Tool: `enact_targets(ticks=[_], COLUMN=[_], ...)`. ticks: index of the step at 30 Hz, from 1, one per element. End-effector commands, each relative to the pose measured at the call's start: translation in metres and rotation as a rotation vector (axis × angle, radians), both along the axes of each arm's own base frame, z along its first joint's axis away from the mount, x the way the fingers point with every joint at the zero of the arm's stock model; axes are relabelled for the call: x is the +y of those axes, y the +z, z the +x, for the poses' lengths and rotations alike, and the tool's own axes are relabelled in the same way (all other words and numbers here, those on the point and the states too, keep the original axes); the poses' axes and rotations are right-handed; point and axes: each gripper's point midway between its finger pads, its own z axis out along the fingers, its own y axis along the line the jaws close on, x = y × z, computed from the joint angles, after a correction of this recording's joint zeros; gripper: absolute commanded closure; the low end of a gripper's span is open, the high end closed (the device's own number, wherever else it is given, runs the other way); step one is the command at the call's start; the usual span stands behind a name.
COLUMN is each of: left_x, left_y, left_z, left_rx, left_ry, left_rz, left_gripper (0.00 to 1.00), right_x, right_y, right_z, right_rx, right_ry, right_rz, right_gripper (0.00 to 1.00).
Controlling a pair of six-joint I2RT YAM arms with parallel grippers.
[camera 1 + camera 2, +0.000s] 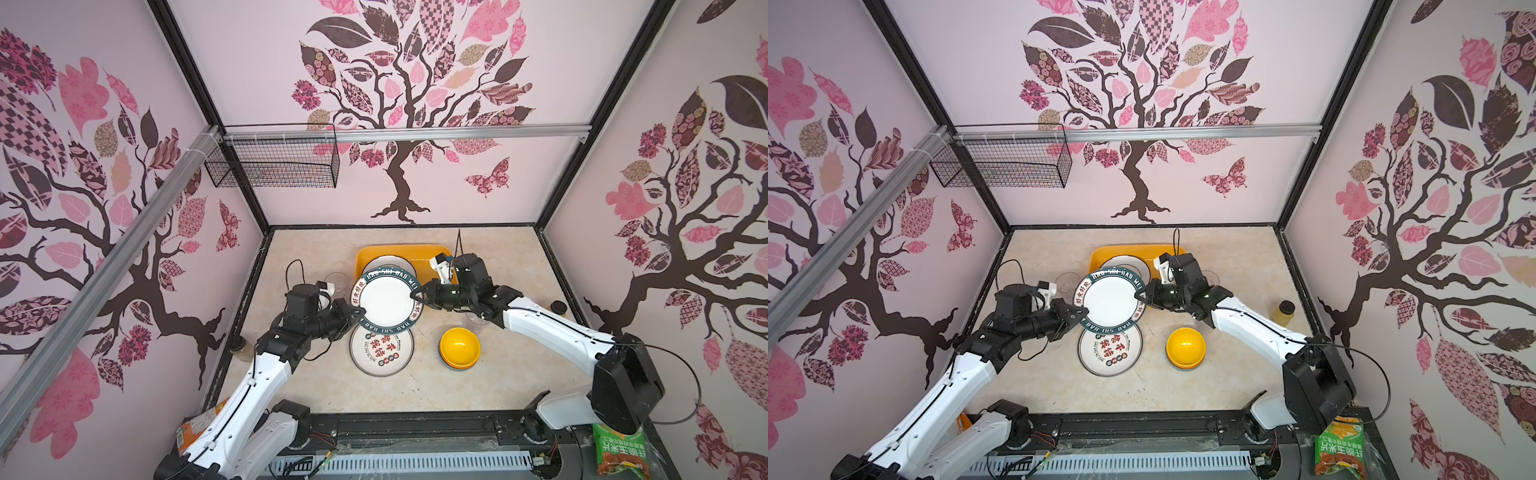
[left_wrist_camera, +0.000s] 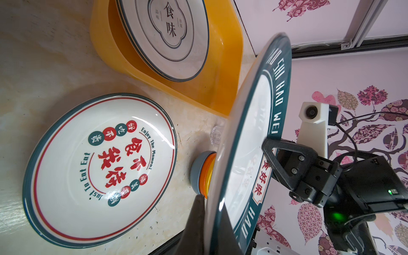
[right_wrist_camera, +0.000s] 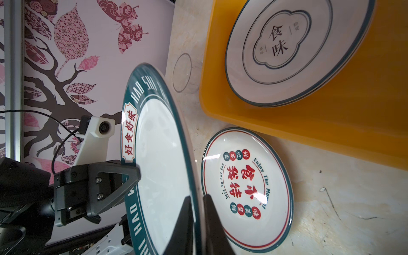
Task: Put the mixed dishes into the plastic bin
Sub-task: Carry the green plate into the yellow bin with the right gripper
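a: where was the green-rimmed plate (image 1: 384, 301)?
b: lifted just beside the yellow bin (image 1: 401, 250), left gripper (image 1: 360, 312) and right gripper (image 1: 415, 296) both clamped tight on opposite rim edges.

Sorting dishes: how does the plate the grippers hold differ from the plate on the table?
The held plate is aloft, pinched by left gripper and right gripper; the table plate lies flat. The held plate has a blank centre and wide teal band; the table plate, red characters. Both are round.
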Motion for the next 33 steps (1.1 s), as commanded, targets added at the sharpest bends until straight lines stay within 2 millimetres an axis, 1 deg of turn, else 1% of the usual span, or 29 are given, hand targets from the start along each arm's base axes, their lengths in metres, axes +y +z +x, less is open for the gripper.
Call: enact_targets(ticks=[1,3,7,10,15,19,23,30,33], left_x=[-0.004,-0.001,0.004,0.007,0.018,0.024,0.028,0.028,0.029], left_y=[0.034,0.034,0.031,0.029,0.022,0.016,0.011,-0.003,-0.005], left_z=[0.010,0.010,0.010,0.009,0.006,0.003,-0.001,-0.007,-0.009], left_rx=[-0.116,-0.118,-0.115,-0.110,-0.101,-0.090,-0.085,-0.051,-0.047], left_ry=[-0.007,0.007,0.018,0.025,0.049,0.063,0.066,0.062,0.065], left_rz=[-0.024,-0.013,0.016,0.030,0.056,0.080,0.104,0.108,0.106], left_gripper=[0.82,0.75,0.66,0.63,0.57,0.49,0.43,0.41,0.41], right_x=[-0.005,-0.008,-0.017,-0.025,-0.041,-0.052,-0.057,-0.057,-0.055], right_y=[-0.001,0.001,0.003,0.002,-0.005,-0.014,-0.020,-0.032,-0.039], right_z=[0.013,0.017,0.028,0.037,0.053,0.068,0.085,0.118,0.129], right_rx=[-0.051,-0.055,-0.062,-0.066,-0.062,-0.057,-0.052,-0.040,-0.028], right_ry=[-0.029,-0.042,-0.077,-0.104,-0.158,-0.198,-0.230,-0.273,-0.285], right_rz=[-0.058,-0.058,-0.061,-0.070,-0.093,-0.104,-0.100,-0.117,-0.124], right_gripper=[1.00,1.00,1.00,1.00,1.00,1.00,1.00,1.00,1.00])
